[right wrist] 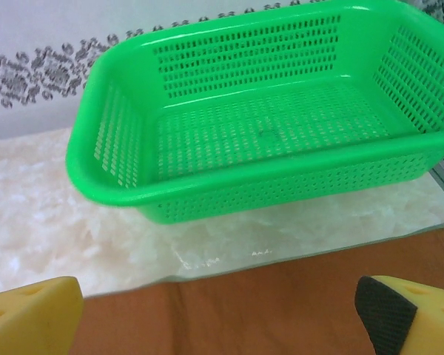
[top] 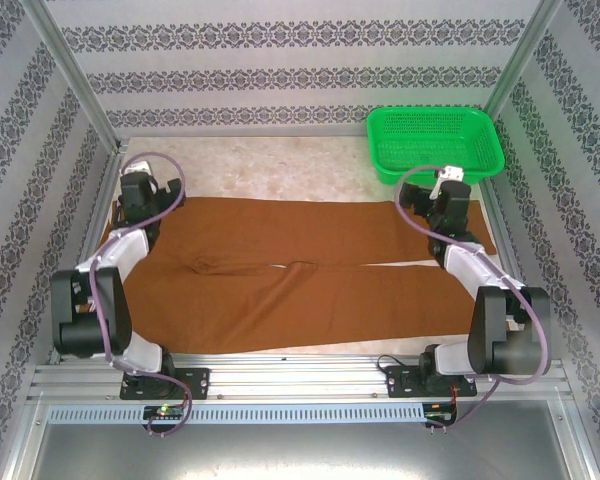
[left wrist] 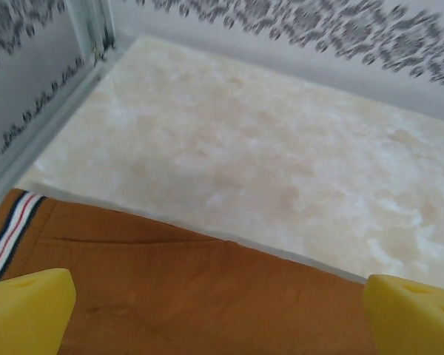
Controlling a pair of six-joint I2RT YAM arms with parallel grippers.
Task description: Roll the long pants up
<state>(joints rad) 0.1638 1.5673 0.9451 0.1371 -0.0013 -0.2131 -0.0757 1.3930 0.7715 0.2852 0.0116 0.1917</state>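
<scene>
Top external view: the marble table [top: 310, 185] carries the long pants [top: 280, 300], spread flat with the waistband at the left and the legs running right. A green basket [top: 435, 145] sits in the far right corner, near the leg ends but apart from them. The left claw [left wrist: 220, 318] gapes wide over the waistband end, and the right claw [right wrist: 222, 318] gapes wide over the leg ends.

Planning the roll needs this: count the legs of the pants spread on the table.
2. The far leg runs rightward, ending near the green basket; the near leg lies alongside it, closer to the arm bases. The right arm covers part of the far leg's end.
</scene>
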